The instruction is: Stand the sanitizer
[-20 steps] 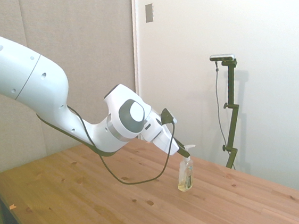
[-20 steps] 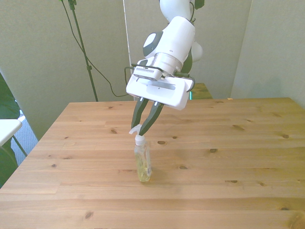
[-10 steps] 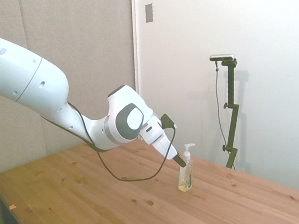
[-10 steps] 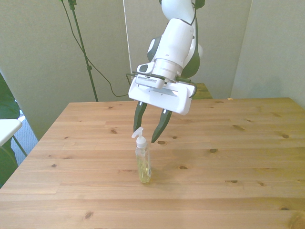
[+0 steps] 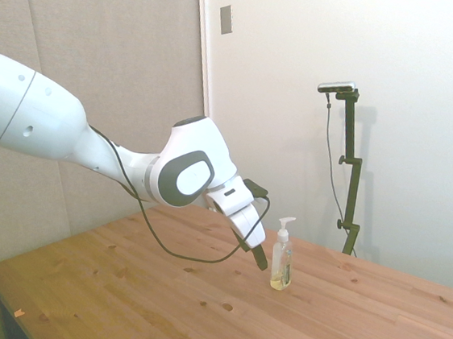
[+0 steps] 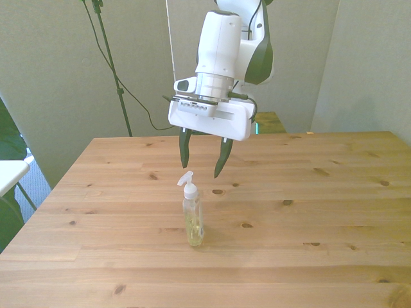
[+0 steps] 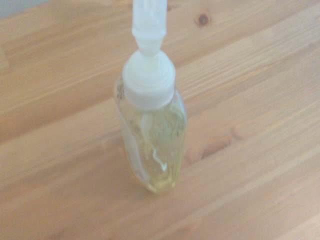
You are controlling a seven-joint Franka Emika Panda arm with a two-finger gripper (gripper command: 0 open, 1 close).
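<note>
Front view count: one sanitizer [image 6: 192,215], one end effector [image 6: 202,160], one worktop [image 6: 321,212].
Sanitizer axis: upright, long axis vertical, pump on top, nozzle toward the front view's left.
Sanitizer place: on the worktop, below the end effector and nearer the camera, not touching it.
End effector: fingers [image 6: 222,157] spread apart, holding nothing, pointing down.
Wrist view: sanitizer [image 7: 150,135] alone on bare wood.
</note>
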